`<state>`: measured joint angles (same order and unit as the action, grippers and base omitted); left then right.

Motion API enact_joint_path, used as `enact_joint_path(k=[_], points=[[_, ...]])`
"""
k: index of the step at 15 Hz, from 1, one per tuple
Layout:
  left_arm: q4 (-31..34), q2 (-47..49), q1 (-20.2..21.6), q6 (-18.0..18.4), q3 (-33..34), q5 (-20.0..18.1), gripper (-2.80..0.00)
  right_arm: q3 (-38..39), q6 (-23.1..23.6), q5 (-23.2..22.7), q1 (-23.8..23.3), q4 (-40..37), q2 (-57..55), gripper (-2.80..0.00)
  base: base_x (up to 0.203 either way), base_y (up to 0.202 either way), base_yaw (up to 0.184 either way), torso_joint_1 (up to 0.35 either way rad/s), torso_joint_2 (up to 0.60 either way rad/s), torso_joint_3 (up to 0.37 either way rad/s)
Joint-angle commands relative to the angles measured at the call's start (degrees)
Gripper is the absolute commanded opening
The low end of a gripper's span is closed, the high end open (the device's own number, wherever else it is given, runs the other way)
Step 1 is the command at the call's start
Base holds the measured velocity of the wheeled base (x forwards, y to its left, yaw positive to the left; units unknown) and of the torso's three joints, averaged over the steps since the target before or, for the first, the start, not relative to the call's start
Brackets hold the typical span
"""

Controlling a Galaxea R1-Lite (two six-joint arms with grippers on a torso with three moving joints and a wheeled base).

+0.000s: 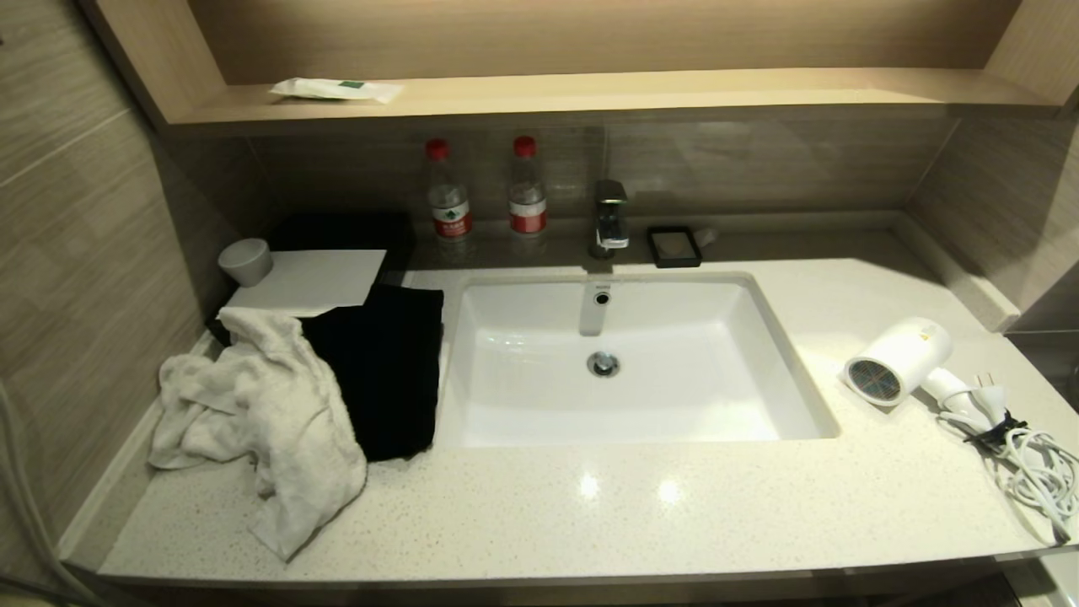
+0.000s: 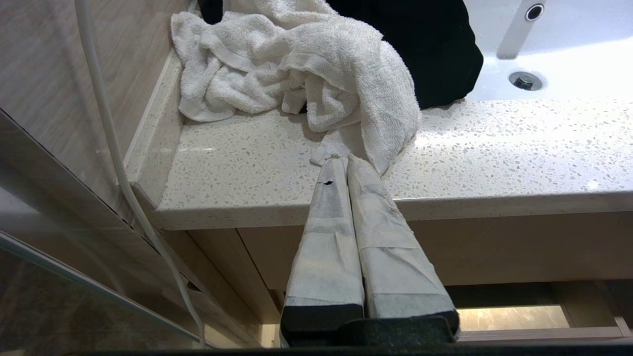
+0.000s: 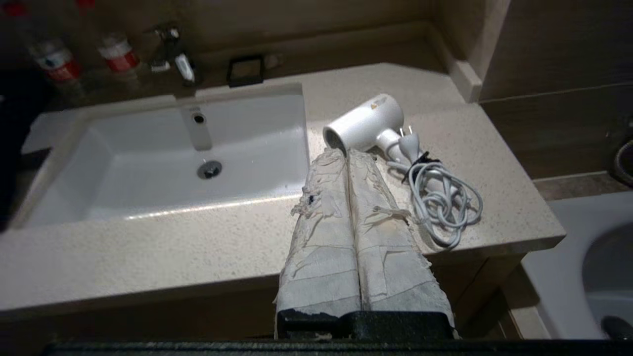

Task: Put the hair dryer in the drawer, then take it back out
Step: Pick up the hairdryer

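Note:
The white hair dryer (image 1: 898, 361) lies on its side on the speckled counter (image 1: 590, 514), right of the sink, its grey grille facing forward. Its coiled white cord (image 1: 1033, 464) and plug lie by the counter's right edge. My right gripper (image 3: 347, 154) hovers in front of the counter, shut and empty, its tips pointing at the hair dryer (image 3: 366, 121) from short of the barrel's mouth. My left gripper (image 2: 344, 160) is shut and empty near the counter's front left, below a white towel. Neither arm is in the head view. A plain light-wood front (image 2: 494, 247) runs under the counter edge; I cannot tell whether it is the drawer.
A white sink (image 1: 624, 371) with a tap (image 1: 609, 217) fills the middle. A white towel (image 1: 261, 421) and black cloth (image 1: 388, 371) lie at the left, with a grey cup (image 1: 246, 261), two bottles (image 1: 447, 190) and a black tray (image 1: 674, 246) behind. A white fixture (image 3: 583, 262) stands right of the counter.

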<state>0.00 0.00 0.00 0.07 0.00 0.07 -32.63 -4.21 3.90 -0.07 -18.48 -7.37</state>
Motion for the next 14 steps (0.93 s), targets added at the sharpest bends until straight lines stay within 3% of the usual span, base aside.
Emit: enact_joint_path(k=[1,5,9,11,14], points=[[0.00,-0.04,0.00,0.01,0.00,0.01,-2.80,-13.65,-1.81,0.41,-0.02,-9.56,-10.80,-2.80,0.000,0.000,0.000,0.000,0.00,0.000],[0.00,-0.09,0.00,0.01,0.04,0.01,-2.80,-36.46,-7.67,1.36,-0.11,-24.92,-35.88,-2.80,0.000,0.000,0.000,0.000,0.00,0.000],[0.00,-0.01,0.00,0.01,0.00,0.01,-2.80,-48.51,-9.99,2.63,-1.18,-35.00,-53.28,-2.80,0.000,0.000,0.000,0.000,0.00,0.000],[0.00,-0.09,0.00,-0.05,0.00,0.01,-2.80,-49.79,-8.72,3.53,-3.90,-37.75,-57.32,-2.80,0.000,0.000,0.000,0.000,0.00,0.000],[0.00,-0.09,0.00,0.01,0.00,0.01,-2.80,-50.35,-0.64,2.52,-13.83,-38.92,-61.81,-2.80,0.000,0.000,0.000,0.000,0.00,0.000]])
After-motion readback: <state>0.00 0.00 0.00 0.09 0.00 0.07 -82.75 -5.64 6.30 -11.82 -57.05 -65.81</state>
